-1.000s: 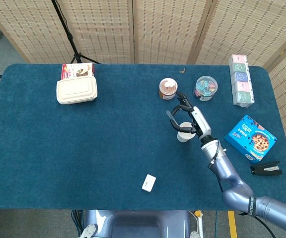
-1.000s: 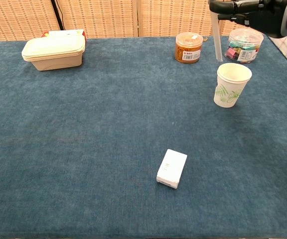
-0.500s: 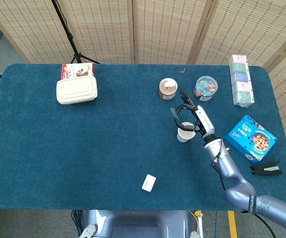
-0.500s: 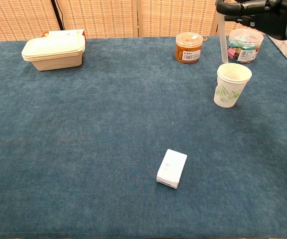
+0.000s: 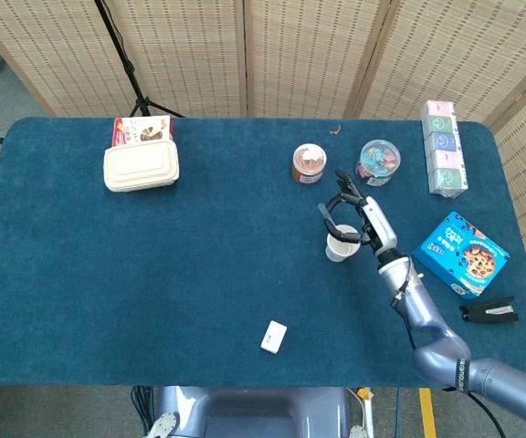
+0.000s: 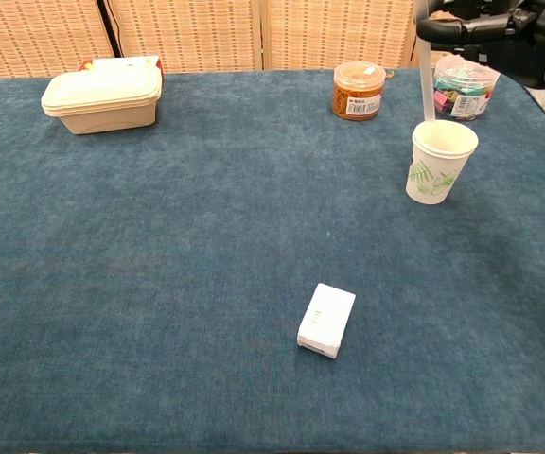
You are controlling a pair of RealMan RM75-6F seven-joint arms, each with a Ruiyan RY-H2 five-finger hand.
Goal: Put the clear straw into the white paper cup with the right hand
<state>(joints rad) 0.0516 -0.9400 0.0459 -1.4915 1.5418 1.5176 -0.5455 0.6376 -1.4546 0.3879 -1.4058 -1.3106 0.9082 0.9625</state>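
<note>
The white paper cup (image 6: 440, 162) with a green leaf print stands upright on the blue table, right of centre; the head view shows the cup (image 5: 339, 247) too. My right hand (image 6: 500, 30) hovers above it at the top right of the chest view, pinching the clear straw (image 6: 428, 83), which hangs upright with its lower end just above the cup's far rim. In the head view the right hand (image 5: 360, 222) sits directly over the cup. My left hand shows in neither view.
A clear-lidded jar (image 6: 359, 90) and a clear tub of clips (image 6: 465, 86) stand behind the cup. A small white box (image 6: 326, 320) lies in the near middle. A beige food container (image 6: 102, 96) sits far left. A blue biscuit box (image 5: 460, 253) and a black stapler (image 5: 489, 312) lie at the right.
My right hand has carried the straw to the right, from left of the cup to above its far rim. The cup has stayed still.
</note>
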